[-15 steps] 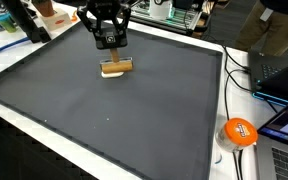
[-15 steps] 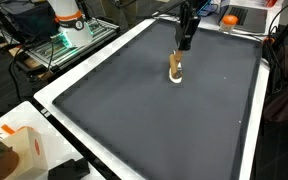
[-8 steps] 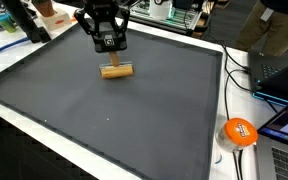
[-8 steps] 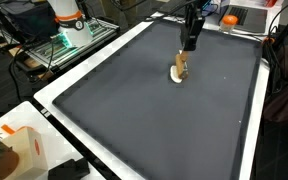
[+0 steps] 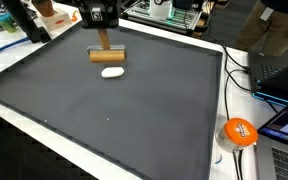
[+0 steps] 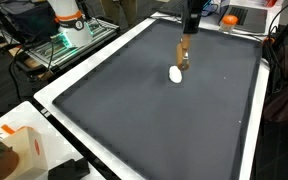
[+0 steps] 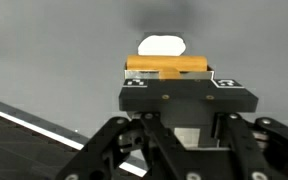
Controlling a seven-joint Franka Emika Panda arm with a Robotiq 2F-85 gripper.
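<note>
Fingers of the gripper (image 5: 103, 26) are pinched tight on the stem of a wooden T-shaped tool (image 5: 108, 54). The jaws are closed on the wood, not spread. Tool hangs stem up, crossbar down and level. In the wrist view the crossbar (image 7: 166, 65) runs straight across, just ahead of the gripper body. Same grip reads in both exterior views, with the tool (image 6: 183, 50) dangling under the wrist. It looks to be in the air, clear of the surface and apart from everything below.

Under it, a bit toward the camera in an exterior view, a white oval piece (image 5: 112, 71) lies flat on the dark mat (image 5: 144, 120). The wrist view shows the oval (image 7: 162, 46) just past the crossbar, not touching it. Mat covers most of the table. Off the mat and well apart sit an orange round thing (image 5: 239, 131) and a laptop (image 5: 284, 75) at the table edge.

Step, as I judge it: carry phase, with the tool gripped and raised over the oval and no contact. Next move calls for a steady pinch so the stem does not swing or slip, and a level crossbar. If the tool goes down on the oval, it needs a straight drop centred over it, since the oval sits slightly off the bar. Cannot tell if the oval is soft or hard.
</note>
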